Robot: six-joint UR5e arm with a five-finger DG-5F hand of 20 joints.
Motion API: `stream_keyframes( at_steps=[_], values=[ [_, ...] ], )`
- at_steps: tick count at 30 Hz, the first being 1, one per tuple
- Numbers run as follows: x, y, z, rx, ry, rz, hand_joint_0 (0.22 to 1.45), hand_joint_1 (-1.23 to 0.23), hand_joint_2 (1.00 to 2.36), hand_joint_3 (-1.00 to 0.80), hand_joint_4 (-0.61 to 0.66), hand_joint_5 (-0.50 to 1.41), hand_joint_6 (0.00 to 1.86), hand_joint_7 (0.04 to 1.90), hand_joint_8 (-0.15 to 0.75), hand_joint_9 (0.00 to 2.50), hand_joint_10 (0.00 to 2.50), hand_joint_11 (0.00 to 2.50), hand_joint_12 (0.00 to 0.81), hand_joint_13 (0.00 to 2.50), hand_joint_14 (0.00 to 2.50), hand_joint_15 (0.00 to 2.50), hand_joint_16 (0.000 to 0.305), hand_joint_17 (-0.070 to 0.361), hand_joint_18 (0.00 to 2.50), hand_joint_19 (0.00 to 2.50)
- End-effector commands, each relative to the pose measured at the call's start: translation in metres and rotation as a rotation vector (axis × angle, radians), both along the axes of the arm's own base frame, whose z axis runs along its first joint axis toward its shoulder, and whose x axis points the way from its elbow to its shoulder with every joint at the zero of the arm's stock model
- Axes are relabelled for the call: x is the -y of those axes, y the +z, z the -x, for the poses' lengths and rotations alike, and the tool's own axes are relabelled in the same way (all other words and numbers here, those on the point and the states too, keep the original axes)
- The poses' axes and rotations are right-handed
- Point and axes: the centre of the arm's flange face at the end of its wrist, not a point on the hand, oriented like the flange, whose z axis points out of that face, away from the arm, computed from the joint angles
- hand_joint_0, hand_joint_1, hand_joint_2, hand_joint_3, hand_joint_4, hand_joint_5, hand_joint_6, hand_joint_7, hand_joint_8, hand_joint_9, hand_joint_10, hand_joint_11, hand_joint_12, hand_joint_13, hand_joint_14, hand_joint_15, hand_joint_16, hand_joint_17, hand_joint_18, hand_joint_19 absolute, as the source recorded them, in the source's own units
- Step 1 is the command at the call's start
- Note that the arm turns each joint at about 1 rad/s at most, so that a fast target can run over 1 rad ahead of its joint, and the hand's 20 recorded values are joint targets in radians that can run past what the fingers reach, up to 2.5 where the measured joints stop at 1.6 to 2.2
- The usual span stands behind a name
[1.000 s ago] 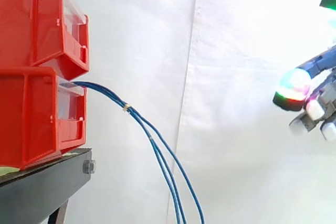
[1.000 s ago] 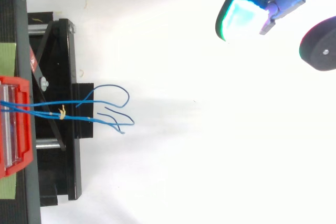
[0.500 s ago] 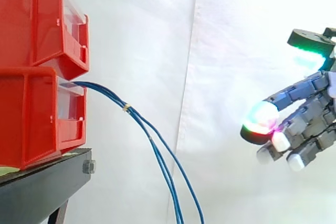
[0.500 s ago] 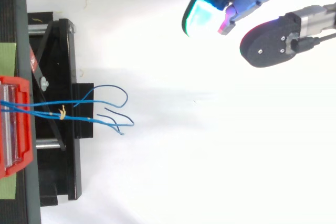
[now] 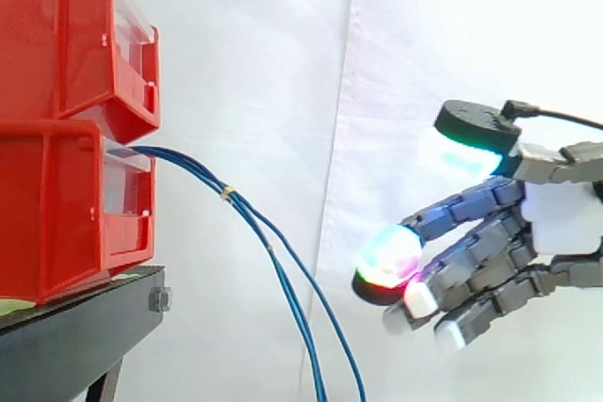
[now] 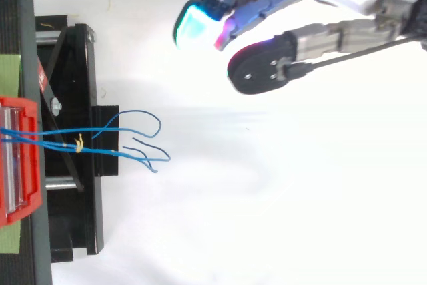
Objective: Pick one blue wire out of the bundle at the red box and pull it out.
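Drawing markedly nearer the blue wires [image 5: 193, 166] than a second ago, with the hand [image 5: 561, 218] spread loose, gripping nothing. Trailing untouched from the lower red box [image 5: 57, 204], drooping past the stand [image 5: 75, 336]. Signals approach only; selection and grasp not yet begun.

Open air before the white curtain [image 5: 424, 44] separates the hand [image 5: 556, 223], fingers spread and holding nothing, from the blue wires [image 5: 193, 168]; nothing stands between them. The wires leave the lower red bin [image 5: 66, 204] and droop in an arc, bound by a yellow tie [image 5: 227, 193] near the bin. The upper bin [image 5: 75, 35] overhangs their exit, closing off the approach from above there; the black stand [image 5: 75, 341] blocks it from below. Seen from above, the wires fan out past the stand over bare white ground, the hand well off to one side.
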Motion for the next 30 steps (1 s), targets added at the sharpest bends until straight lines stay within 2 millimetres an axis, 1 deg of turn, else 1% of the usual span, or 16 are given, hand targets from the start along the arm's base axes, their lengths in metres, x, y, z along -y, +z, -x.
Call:
stream_keyframes(
  at_steps=[1, 3, 7, 13, 14, 15, 17, 18, 19, 22, 24, 26, 29, 30],
  values=[
    [-0.002, -0.008, -0.013, -0.011, 0.010, 0.002, 0.53, -0.55, 1.01, -0.43, 0.41, -0.14, 0.50, 0.97, 0.387, 0.72, 0.01, 0.39, 0.457, 0.50, 0.01, 0.20, 0.066, 0.148, 0.56, 0.36],
    [-0.003, -0.008, -0.015, 0.000, 0.013, 0.006, 0.53, -0.55, 1.01, -0.43, 0.41, -0.14, 0.50, 0.97, 0.388, 0.73, 0.01, 0.38, 0.458, 0.50, 0.01, 0.20, 0.066, 0.148, 0.56, 0.37],
    [-0.004, -0.022, -0.025, 0.036, 0.016, 0.011, 0.53, -0.55, 1.01, -0.43, 0.42, -0.14, 0.50, 0.97, 0.386, 0.73, 0.01, 0.38, 0.458, 0.51, 0.01, 0.20, 0.066, 0.148, 0.56, 0.37],
    [-0.006, -0.031, -0.031, 0.050, 0.013, 0.024, 0.53, -0.55, 1.01, -0.43, 0.42, -0.14, 0.50, 0.97, 0.388, 0.73, 0.01, 0.38, 0.459, 0.52, 0.01, 0.21, 0.066, 0.148, 0.57, 0.36],
    [-0.008, -0.027, -0.034, 0.062, 0.019, 0.029, 0.53, -0.55, 1.01, -0.43, 0.42, -0.14, 0.50, 0.97, 0.386, 0.73, 0.01, 0.38, 0.459, 0.52, 0.01, 0.20, 0.066, 0.148, 0.57, 0.37],
    [-0.009, -0.037, -0.039, 0.063, 0.017, 0.038, 0.53, -0.55, 1.01, -0.43, 0.41, -0.14, 0.50, 0.97, 0.386, 0.73, 0.01, 0.38, 0.458, 0.52, 0.01, 0.21, 0.066, 0.148, 0.57, 0.37],
    [-0.011, -0.035, -0.044, 0.076, 0.023, 0.040, 0.53, -0.55, 1.01, -0.43, 0.42, -0.14, 0.50, 0.97, 0.386, 0.73, 0.01, 0.39, 0.459, 0.52, 0.01, 0.21, 0.066, 0.148, 0.57, 0.37],
    [-0.012, -0.045, -0.049, 0.076, 0.023, 0.039, 0.53, -0.55, 1.01, -0.43, 0.42, -0.14, 0.50, 0.97, 0.387, 0.73, 0.01, 0.39, 0.459, 0.52, 0.01, 0.21, 0.066, 0.148, 0.57, 0.37],
    [-0.013, -0.044, -0.053, 0.084, 0.025, 0.038, 0.53, -0.55, 1.01, -0.43, 0.42, -0.14, 0.50, 0.97, 0.387, 0.73, 0.01, 0.38, 0.461, 0.52, 0.01, 0.21, 0.066, 0.148, 0.57, 0.37],
    [-0.015, -0.051, -0.063, 0.089, 0.032, 0.036, 0.53, -0.55, 1.01, -0.43, 0.42, -0.14, 0.50, 0.97, 0.389, 0.74, 0.01, 0.39, 0.461, 0.53, 0.01, 0.21, 0.066, 0.148, 0.57, 0.37],
    [-0.021, -0.045, -0.071, 0.103, 0.041, 0.040, 0.53, -0.55, 1.01, -0.43, 0.42, -0.14, 0.50, 0.97, 0.389, 0.74, 0.01, 0.39, 0.461, 0.53, 0.01, 0.21, 0.066, 0.148, 0.57, 0.37],
    [-0.024, -0.040, -0.074, 0.111, 0.047, 0.045, 0.54, -0.55, 1.01, -0.43, 0.41, -0.14, 0.50, 0.97, 0.386, 0.74, 0.01, 0.39, 0.459, 0.53, 0.01, 0.22, 0.066, 0.148, 0.58, 0.37],
    [-0.033, -0.027, -0.083, 0.132, 0.052, 0.086, 0.54, -0.55, 1.01, -0.43, 0.42, -0.14, 0.50, 0.97, 0.388, 0.74, 0.01, 0.39, 0.461, 0.54, 0.01, 0.21, 0.066, 0.149, 0.58, 0.37],
    [-0.033, -0.027, -0.083, 0.132, 0.052, 0.086, 0.54, -0.55, 1.01, -0.43, 0.42, -0.14, 0.50, 0.97, 0.388, 0.74, 0.01, 0.39, 0.461, 0.54, 0.01, 0.22, 0.066, 0.149, 0.58, 0.38]
  ],
)
